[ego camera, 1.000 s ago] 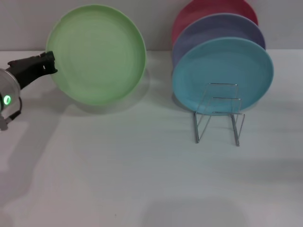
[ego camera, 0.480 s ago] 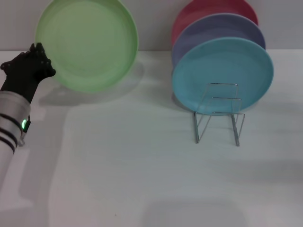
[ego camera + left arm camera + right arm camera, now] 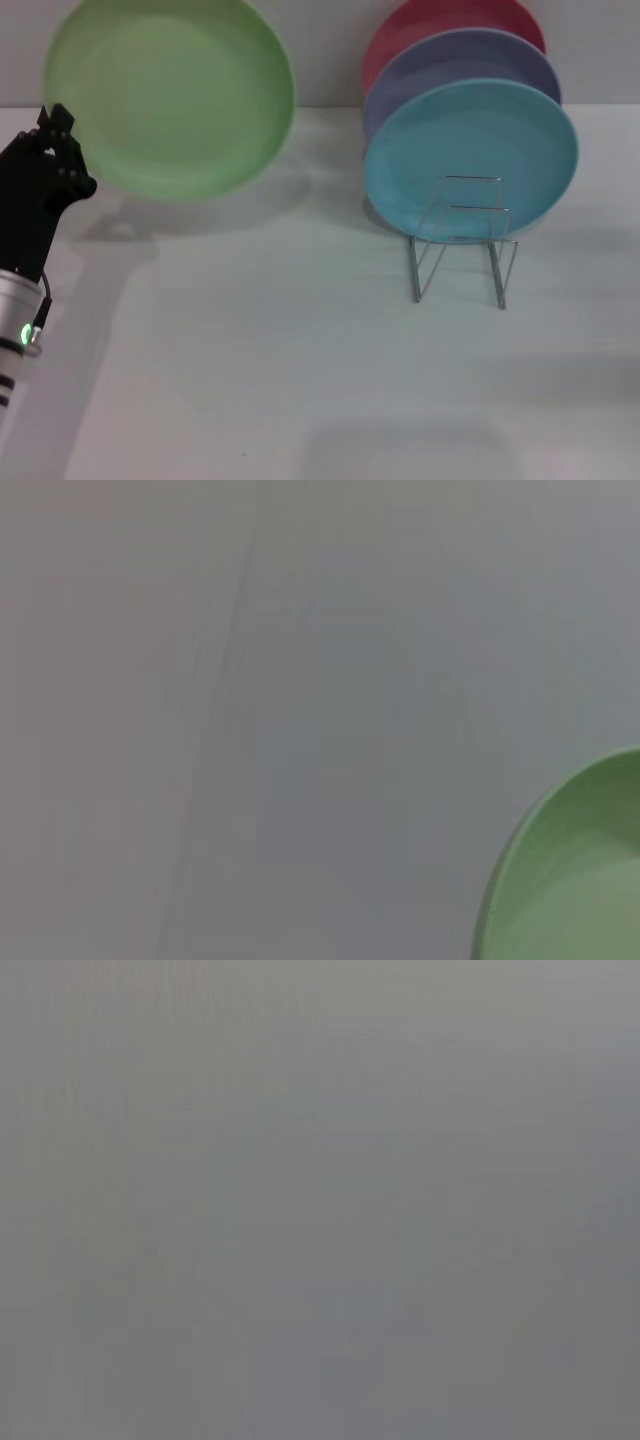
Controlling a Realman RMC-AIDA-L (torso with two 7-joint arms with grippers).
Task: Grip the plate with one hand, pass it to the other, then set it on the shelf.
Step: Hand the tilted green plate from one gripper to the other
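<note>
The light green plate (image 3: 170, 95) hangs in the air above the worktop's (image 3: 300, 380) far left, face toward the camera, its left rim clamped in the left claw (image 3: 60, 150). The right claw is out of view. A good handover likely needs the plate held steady, with the opposite rim clear. Three plates stand in one wire dish rack (image 3: 462, 240): turquoise (image 3: 470, 150), lavender (image 3: 460, 60), red (image 3: 450, 20).

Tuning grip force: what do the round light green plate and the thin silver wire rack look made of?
Light green plate: probably plastic, matte; flat even colour, no sharp glare. Wire rack: seems bare metal; thin bright silver rods bent into upright loops. Left gripper grips the plate's rim.
</note>
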